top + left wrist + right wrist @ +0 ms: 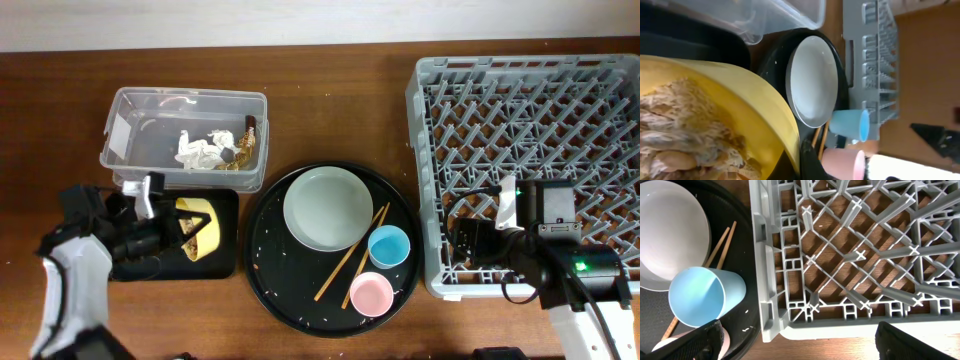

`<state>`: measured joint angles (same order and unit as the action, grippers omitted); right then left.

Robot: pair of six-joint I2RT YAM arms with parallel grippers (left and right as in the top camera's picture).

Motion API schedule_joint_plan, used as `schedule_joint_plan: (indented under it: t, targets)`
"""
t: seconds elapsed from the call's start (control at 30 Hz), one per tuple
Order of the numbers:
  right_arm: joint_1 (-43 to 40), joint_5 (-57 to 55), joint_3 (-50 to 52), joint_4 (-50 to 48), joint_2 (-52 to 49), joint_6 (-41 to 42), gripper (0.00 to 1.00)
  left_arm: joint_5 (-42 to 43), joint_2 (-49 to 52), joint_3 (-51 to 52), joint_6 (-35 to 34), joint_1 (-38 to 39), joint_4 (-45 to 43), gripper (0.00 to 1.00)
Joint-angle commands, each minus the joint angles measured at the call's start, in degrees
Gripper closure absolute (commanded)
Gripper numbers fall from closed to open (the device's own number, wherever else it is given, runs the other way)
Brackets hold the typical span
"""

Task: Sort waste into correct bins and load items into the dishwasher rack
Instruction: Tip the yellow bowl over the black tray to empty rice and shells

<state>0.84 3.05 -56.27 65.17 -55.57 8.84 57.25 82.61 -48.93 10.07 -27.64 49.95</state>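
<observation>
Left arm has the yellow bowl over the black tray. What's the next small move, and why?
Probably tip the yellow bowl further: the left gripper holds it tilted over the shallow black tray, yet the food scraps sit inside it.

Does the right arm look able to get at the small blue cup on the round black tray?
Probably yes: the right gripper hangs open over the grey plastic rack's corner, beside the small blue cup, with nothing covering the cup.
</observation>
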Motion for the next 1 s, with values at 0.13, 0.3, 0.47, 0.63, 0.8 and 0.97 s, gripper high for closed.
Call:
schedule_joint_plan:
  t: [0.13,0.3,0.47,0.63,0.8,0.97]
  targets:
    - [0.3,0.3,-1.0,0.0,0.1,0.0,0.02,21.4,11.6,0.5,2.4,-3.4,-0.2,1.0]
    - [0.3,0.3,-1.0,0.0,0.1,0.0,0.02,26.0,12.9,0.5,2.3,-3.6,-0.2,1.0]
    - [0.3,0.3,-1.0,0.0,0.1,0.0,0.02,30.3,12.9,0.5,2.2,-5.9,-0.2,1.0]
    - [0.3,0.3,-1.1,0.0,0.1,0.0,0.02,30.5,12.9,0.5,1.6,-9.1,-0.1,1.0]
    - [0.3,0.3,-1.0,0.0,0.1,0.0,0.02,30.4,12.9,0.5,1.2,-10.4,-0.5,1.0]
    - [0.3,0.3,-1.0,0.0,0.1,0.0,0.02,30.5,12.9,0.5,1.2,-10.4,-0.8,1.0]
